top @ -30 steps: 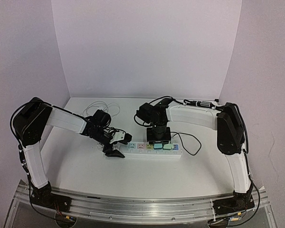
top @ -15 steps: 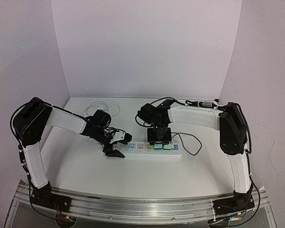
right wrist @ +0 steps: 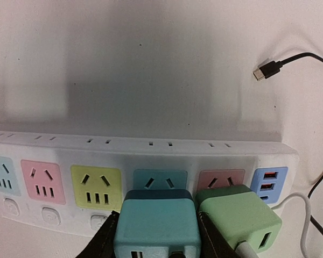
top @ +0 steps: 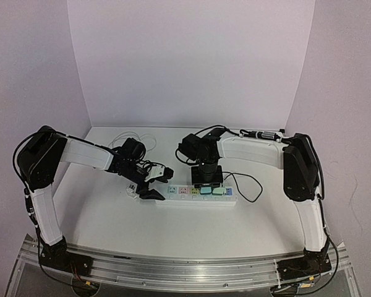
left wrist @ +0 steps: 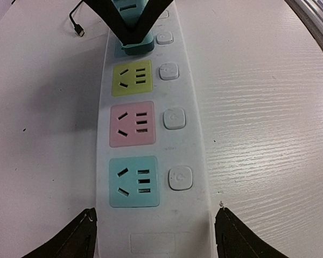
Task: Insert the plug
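The white power strip (top: 201,195) lies lengthwise near the middle of the desk (top: 247,223). The right pincer (top: 207,179) reaches down onto it and is clamped on a teal plug (right wrist: 157,226), with one dark finger (right wrist: 103,242) on each side. The plug stands on the strip's second teal socket (right wrist: 160,177), whose upper two slots still show. Whether its pins are fully home cannot be told. Just beside it, a green plug (right wrist: 238,215) with a white lead sits in the next socket, by the blue USB ports (right wrist: 268,181).

The left pincer (left wrist: 153,236) is spread wide and straddles the strip's other end, with a fingertip (left wrist: 75,239) close against each long edge. Contact cannot be judged. Ahead of it, the first teal (left wrist: 133,181), pink (left wrist: 132,123) and yellow (left wrist: 132,78) sockets are free. A black cable end (right wrist: 268,69) lies behind the strip.
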Action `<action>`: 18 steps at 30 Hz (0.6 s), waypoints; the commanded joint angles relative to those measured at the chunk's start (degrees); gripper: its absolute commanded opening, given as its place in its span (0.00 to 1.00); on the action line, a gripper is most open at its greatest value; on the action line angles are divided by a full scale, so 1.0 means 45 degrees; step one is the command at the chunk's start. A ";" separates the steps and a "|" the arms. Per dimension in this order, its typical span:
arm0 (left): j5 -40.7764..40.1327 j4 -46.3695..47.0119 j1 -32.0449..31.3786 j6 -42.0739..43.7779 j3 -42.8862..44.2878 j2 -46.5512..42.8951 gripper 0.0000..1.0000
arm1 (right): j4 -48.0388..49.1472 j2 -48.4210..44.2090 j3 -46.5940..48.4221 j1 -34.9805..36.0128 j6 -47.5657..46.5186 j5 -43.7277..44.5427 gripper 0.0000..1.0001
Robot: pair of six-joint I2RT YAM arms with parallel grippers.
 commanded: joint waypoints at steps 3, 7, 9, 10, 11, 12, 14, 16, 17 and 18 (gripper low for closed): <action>0.0484 -0.0107 -0.0034 -0.0326 0.0594 0.0040 0.75 | -0.0950 0.0733 0.0139 -0.0198 -0.0406 -0.0177 0.46; 0.0584 0.0020 -0.0041 -0.0440 0.0693 0.0032 0.75 | -0.0966 0.0654 0.0371 -0.0202 -0.0419 -0.0086 0.49; 0.0583 0.0014 -0.0036 -0.0440 0.0677 0.0027 0.75 | -0.0978 0.0625 0.0422 -0.0198 -0.0442 -0.0020 0.50; 0.0579 0.0009 -0.0030 -0.0440 0.0661 0.0036 0.75 | -0.0966 0.0625 0.0432 -0.0204 -0.0459 -0.0026 0.50; 0.0578 -0.0004 -0.0032 -0.0427 0.0642 0.0030 0.75 | -0.0973 0.0643 0.0473 -0.0201 -0.0467 -0.0048 0.50; 0.0578 -0.0024 -0.0034 -0.0424 0.0626 0.0020 0.75 | -0.0974 0.0647 0.0515 -0.0200 -0.0467 -0.0099 0.51; 0.0581 -0.0069 -0.0054 -0.0421 0.0614 -0.0009 0.75 | -0.0976 0.0615 0.0601 -0.0203 -0.0468 -0.0182 0.51; 0.0599 -0.0066 -0.0038 -0.0423 0.0625 -0.0003 0.75 | -0.0984 0.0491 0.0608 -0.0204 -0.0390 -0.0206 0.52; 0.0602 -0.0056 -0.0036 -0.0424 0.0628 -0.0001 0.75 | -0.0988 0.0397 0.0610 -0.0200 -0.0343 -0.0202 0.52; 0.0605 -0.0046 -0.0034 -0.0425 0.0632 0.0000 0.75 | -0.0992 0.0303 0.0611 -0.0196 -0.0297 -0.0197 0.52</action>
